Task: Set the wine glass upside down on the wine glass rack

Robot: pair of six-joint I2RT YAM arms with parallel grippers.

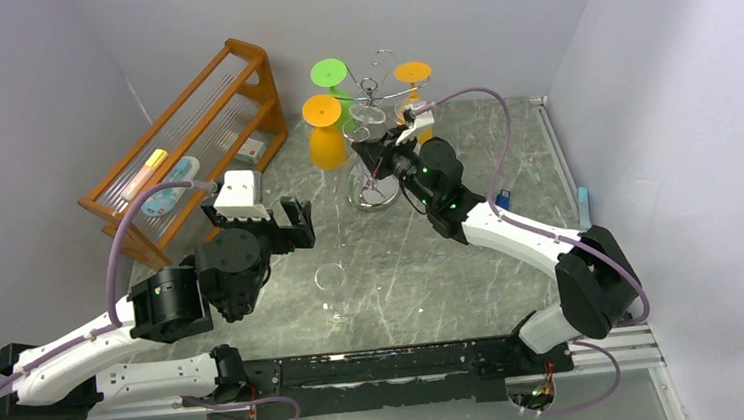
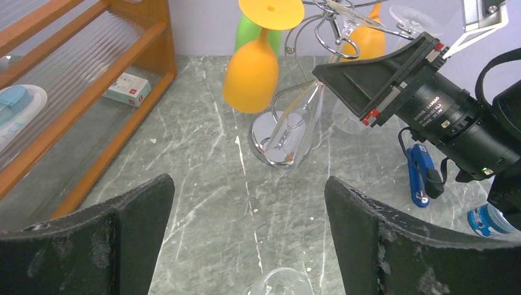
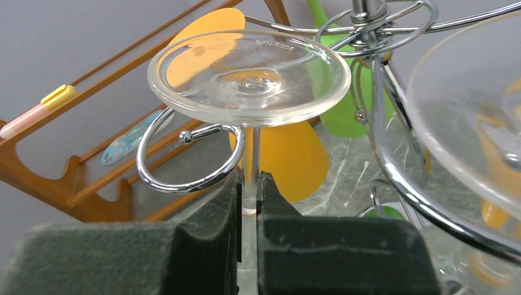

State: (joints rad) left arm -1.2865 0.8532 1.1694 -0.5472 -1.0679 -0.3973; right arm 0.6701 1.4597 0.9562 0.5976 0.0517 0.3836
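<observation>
My right gripper (image 3: 249, 203) is shut on the stem of a clear wine glass (image 3: 249, 77) and holds it upside down, foot up. The foot sits just above a curled arm (image 3: 184, 163) of the chrome wine glass rack (image 3: 368, 18). The stem is right beside the curl's open end. In the top view the glass (image 1: 366, 180) hangs at the rack (image 1: 371, 85) with my right gripper (image 1: 376, 157) on it. My left gripper (image 1: 261, 224) is open and empty over the table, also shown in its wrist view (image 2: 249, 233).
Orange (image 1: 325, 133), green (image 1: 330, 73) and orange (image 1: 412, 71) glasses hang on the rack, and a clear one (image 3: 473, 123) to the right. Another clear glass (image 1: 331, 288) stands on the table below my left gripper. An orange wooden shelf (image 1: 182, 135) stands at the left. A blue object (image 1: 503, 200) lies at the right.
</observation>
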